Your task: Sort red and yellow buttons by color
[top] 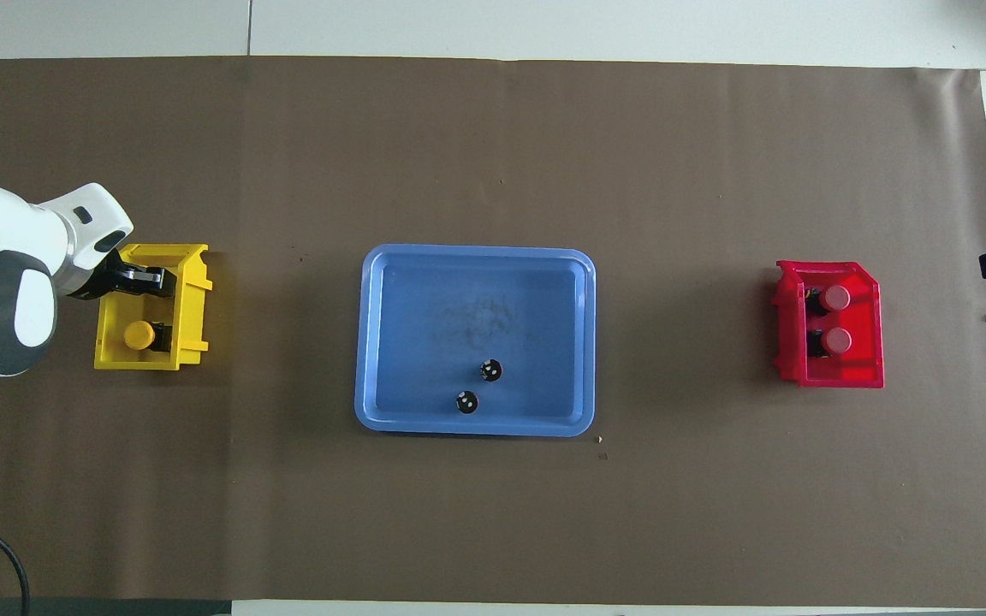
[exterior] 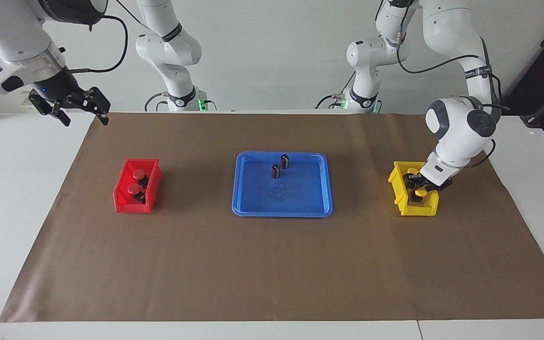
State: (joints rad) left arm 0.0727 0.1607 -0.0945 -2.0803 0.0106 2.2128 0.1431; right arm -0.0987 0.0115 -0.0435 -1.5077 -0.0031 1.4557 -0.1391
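Two round red-capped push-buttons on dark bases (exterior: 136, 182) sit in the red plastic bin (exterior: 122, 191). One yellow-capped button (top: 140, 334) lies in the yellow plastic bin (top: 195, 308); the left claw (exterior: 417, 185) is in it, clamped on another yellow-capped button (exterior: 421, 192). The right claw (exterior: 79, 109) waits raised, fingers apart.

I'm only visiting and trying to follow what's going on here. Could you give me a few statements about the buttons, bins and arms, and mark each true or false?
1. Two red buttons lie in the red bin. True.
2. The blue tray holds a yellow button. False: it holds only two small dark cylinders with no coloured cap.
3. The left gripper is down in the yellow bin. True; a yellow button lies in that bin.
4. The right gripper is over the red bin. False: it waits raised over the table's edge at the right arm's end, holding nothing.
5. The blue tray sits between the two bins. True.
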